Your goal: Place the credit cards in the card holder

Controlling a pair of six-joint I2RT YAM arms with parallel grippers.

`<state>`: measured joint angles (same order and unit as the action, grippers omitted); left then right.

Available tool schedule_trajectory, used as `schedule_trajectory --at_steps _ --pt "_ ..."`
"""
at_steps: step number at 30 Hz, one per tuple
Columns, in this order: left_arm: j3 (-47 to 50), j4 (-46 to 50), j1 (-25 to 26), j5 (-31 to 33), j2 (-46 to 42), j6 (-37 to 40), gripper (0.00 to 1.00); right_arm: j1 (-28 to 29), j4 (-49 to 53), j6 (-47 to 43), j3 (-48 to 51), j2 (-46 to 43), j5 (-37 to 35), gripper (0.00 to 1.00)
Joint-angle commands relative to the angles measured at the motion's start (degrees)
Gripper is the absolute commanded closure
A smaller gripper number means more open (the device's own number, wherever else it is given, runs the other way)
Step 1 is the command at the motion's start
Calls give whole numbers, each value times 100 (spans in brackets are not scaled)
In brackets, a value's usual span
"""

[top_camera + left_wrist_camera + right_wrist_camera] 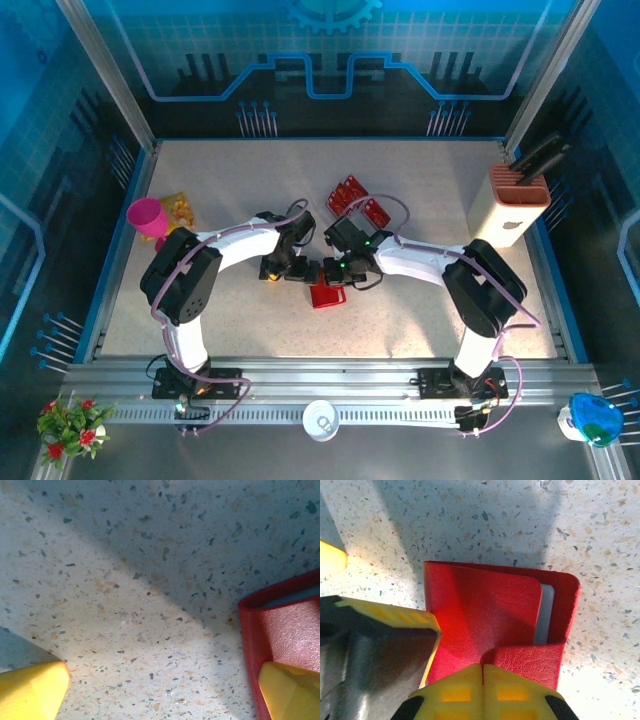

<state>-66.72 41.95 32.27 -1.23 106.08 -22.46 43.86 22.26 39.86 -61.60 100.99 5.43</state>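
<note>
The red card holder (326, 294) lies open on the speckled table between both grippers. My right gripper (482, 666) is shut on a raised flap of the card holder (480, 610); a pale grey edge shows inside its right fold. My left gripper (160, 695) stands wide open just above the table. One yellow fingertip (290, 690) sits over the holder's paler inside (292, 630), the other (30, 690) over bare table. In the top view the left gripper (292, 268) and right gripper (338, 268) nearly meet. Red credit cards (358, 202) lie loose behind them.
A pink cup (147, 216) and a yellow packet (181, 207) sit at the left edge. A beige slotted block (514, 206) with dark handles stands at the back right. A white cup (320, 419) rests on the front rail. Raised frame edges bound the table.
</note>
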Motion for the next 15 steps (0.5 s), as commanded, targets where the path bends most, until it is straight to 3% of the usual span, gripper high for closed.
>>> schedule_trajectory --at_steps 1,15 --pt "205 -27 130 -179 457 173 1 73 68 1 -185 175 186 100" --pt "134 5 129 -241 423 145 1 149 -83 140 762 3 -7 100"
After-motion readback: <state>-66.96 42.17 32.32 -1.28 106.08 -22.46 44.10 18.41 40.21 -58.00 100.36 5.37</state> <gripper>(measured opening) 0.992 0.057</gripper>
